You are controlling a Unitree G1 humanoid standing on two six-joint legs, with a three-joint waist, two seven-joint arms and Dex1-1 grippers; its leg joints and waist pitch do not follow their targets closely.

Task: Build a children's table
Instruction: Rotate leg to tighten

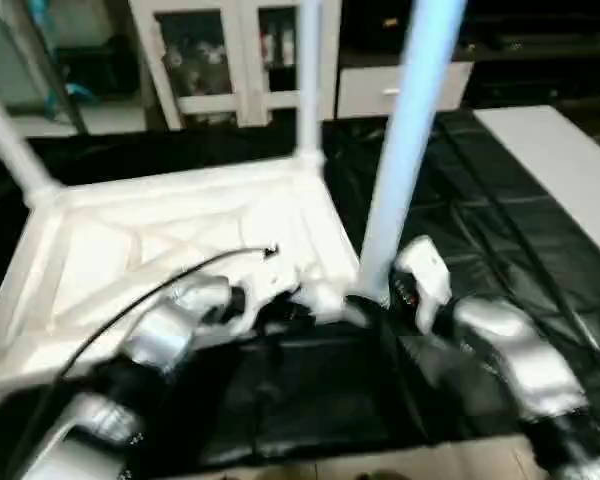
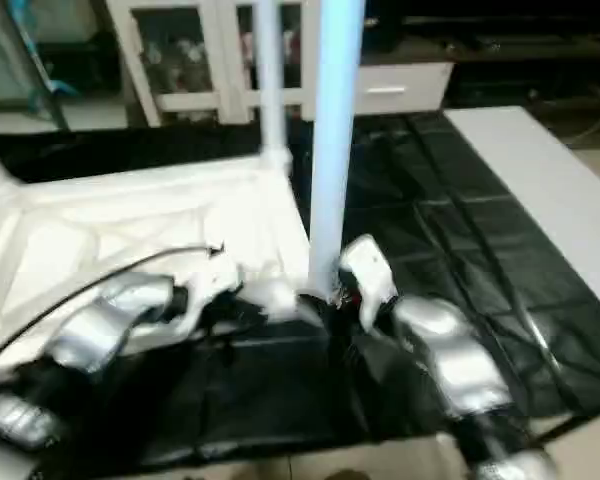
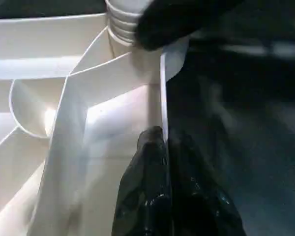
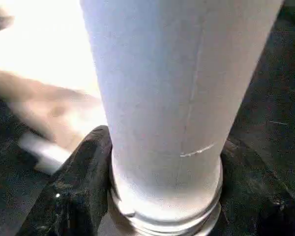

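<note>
Right gripper is clamped around the base of a white leg, one black finger on each side, just above the threaded end; jaws stand fairly wide to span it. That leg stands upright at the near right corner of the tabletop. Left gripper is closed right down, fingers pinched on the thin side wall of the tabletop near that same corner socket. Tabletop lies upside down, ribbed underside up, on the black-covered desk. Two more legs are already upright in the far corners: one far right, one far left. White panel lies on the desk to the right. White glass-door cabinet stands behind the desk.
</note>
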